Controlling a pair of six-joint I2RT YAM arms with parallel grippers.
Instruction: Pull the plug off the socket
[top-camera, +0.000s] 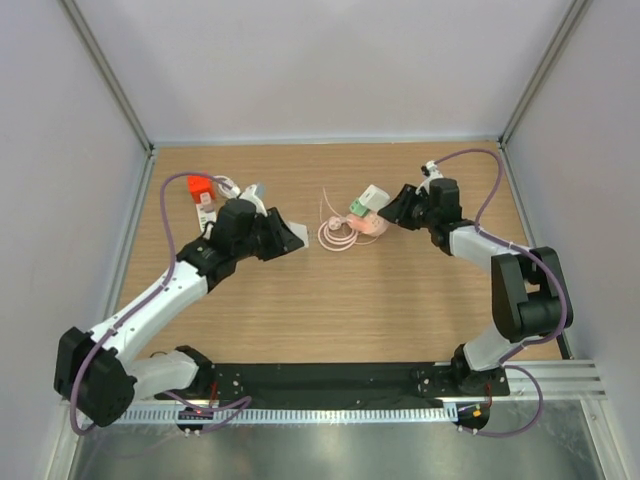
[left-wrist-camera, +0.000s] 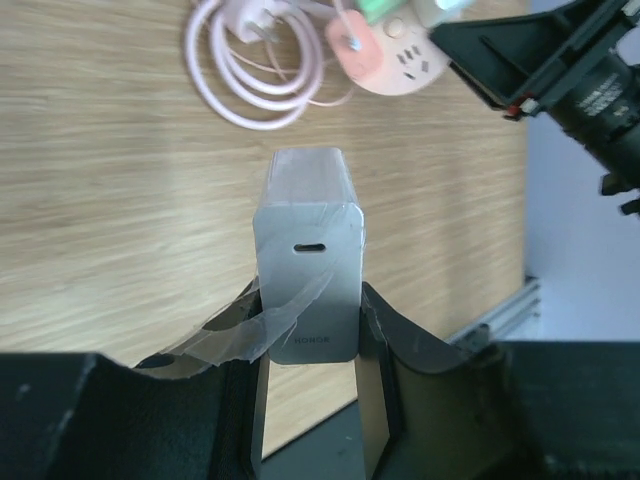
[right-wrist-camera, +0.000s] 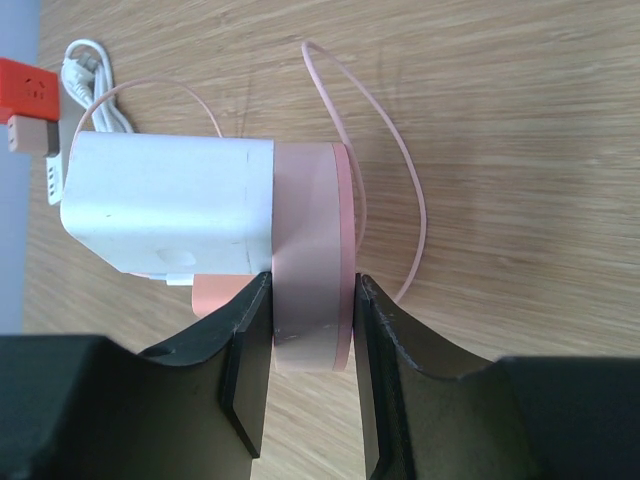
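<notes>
Plug (left-wrist-camera: 308, 270): grey charger block, held well apart from the pink socket (left-wrist-camera: 390, 60), so judged already pulled free.
Left gripper (left-wrist-camera: 312, 305): closed tight on the charger's sides, port end facing outward.
Right gripper (right-wrist-camera: 312, 285): clamped across the socket's edges, apparently to brace it against the pull.
Left in socket: a white adapter (right-wrist-camera: 165, 205) sits plugged in, over the wooden table (top-camera: 400, 310).

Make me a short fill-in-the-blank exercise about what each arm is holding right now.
1. The charger between the left fingers bears the name ___.
2. The right fingers are shut on the ___ socket.
3. A white plug sits in the ___.
Missing words: HONOR, pink, socket.
</notes>
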